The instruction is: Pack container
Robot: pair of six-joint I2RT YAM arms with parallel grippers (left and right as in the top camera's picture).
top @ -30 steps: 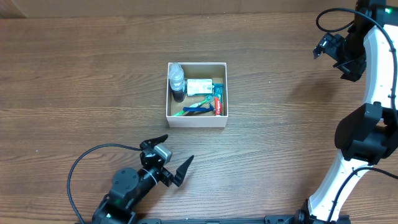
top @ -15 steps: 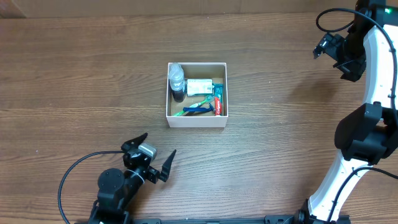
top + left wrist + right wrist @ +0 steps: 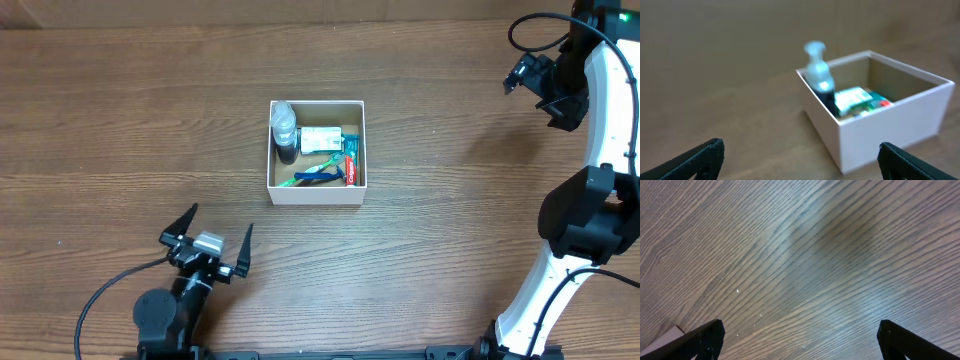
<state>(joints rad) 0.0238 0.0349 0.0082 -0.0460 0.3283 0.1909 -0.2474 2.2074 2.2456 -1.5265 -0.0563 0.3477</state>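
The container (image 3: 316, 192) is a square white-walled box at the table's middle. It holds a clear bottle with a dark base (image 3: 285, 128), a white packet (image 3: 320, 139), a red tube (image 3: 351, 165) and a blue-green toothbrush (image 3: 318, 174). In the left wrist view the container (image 3: 890, 130) is ahead to the right, the bottle (image 3: 819, 80) standing at its left corner. My left gripper (image 3: 213, 240) is open and empty, near the front edge, left of the container. My right gripper (image 3: 528, 80) is open and empty, raised at the far right.
The brown wood-grain table (image 3: 130, 130) surrounds the container. The white right arm (image 3: 600, 120) runs down the right side. A black cable (image 3: 100, 295) loops at the front left beside the left arm. The right wrist view shows table surface (image 3: 800, 255) and a bit of the container.
My left gripper has drawn back to the left, away from the container, still open. The right arm and the container have not moved.
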